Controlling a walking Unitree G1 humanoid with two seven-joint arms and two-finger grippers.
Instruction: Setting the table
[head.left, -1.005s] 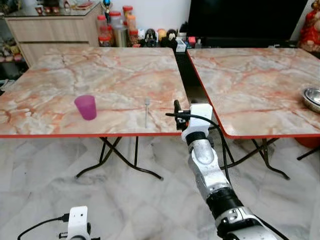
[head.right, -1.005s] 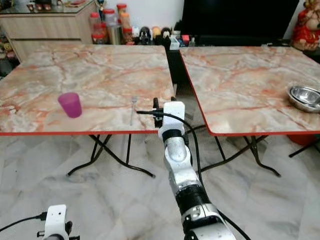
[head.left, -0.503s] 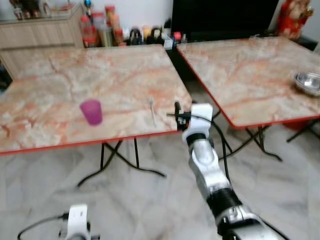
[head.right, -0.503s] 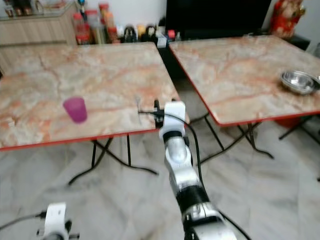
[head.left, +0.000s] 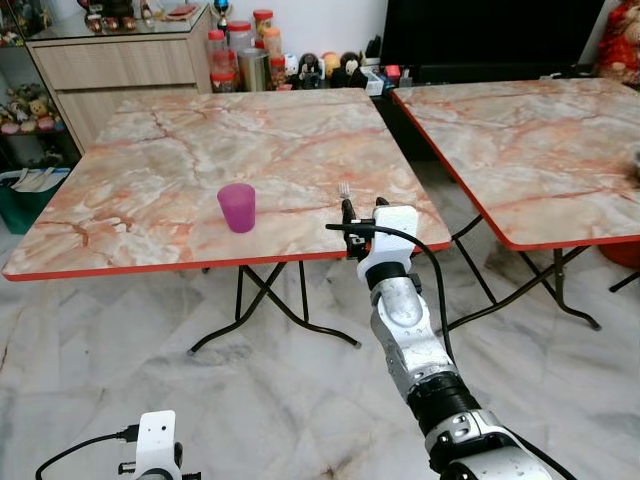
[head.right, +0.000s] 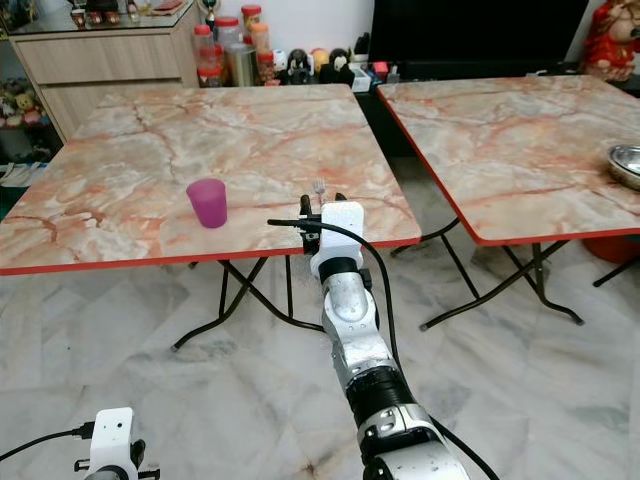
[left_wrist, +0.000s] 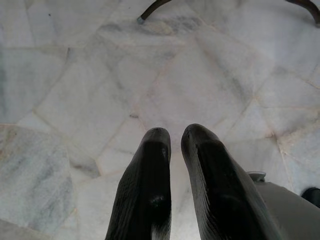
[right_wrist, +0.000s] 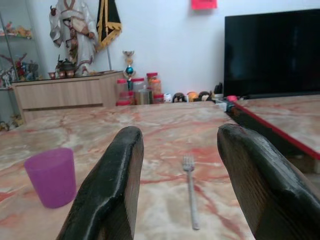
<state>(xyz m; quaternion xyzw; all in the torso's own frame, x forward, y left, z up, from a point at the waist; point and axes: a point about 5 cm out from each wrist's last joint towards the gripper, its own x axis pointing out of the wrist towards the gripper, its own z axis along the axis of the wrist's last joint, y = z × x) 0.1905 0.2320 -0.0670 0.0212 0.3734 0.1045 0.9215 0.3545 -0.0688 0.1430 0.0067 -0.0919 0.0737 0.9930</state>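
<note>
I count two marble-topped tables: the near table and a second table to its right. On the near table stand one purple cup and one fork, just right of the cup. Two stacked steel bowls sit on the second table. Two grippers are mine: right gripper, left gripper.

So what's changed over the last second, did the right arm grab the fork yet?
Not yet. The camera swung, so the whole scene shifted in frame; the things themselves did not move. The fork lies on the table beside the purple cup, as before. The right gripper stays at the table's near edge, lined up on the fork, jaws open and empty. The left gripper hangs idle over the floor.
</note>
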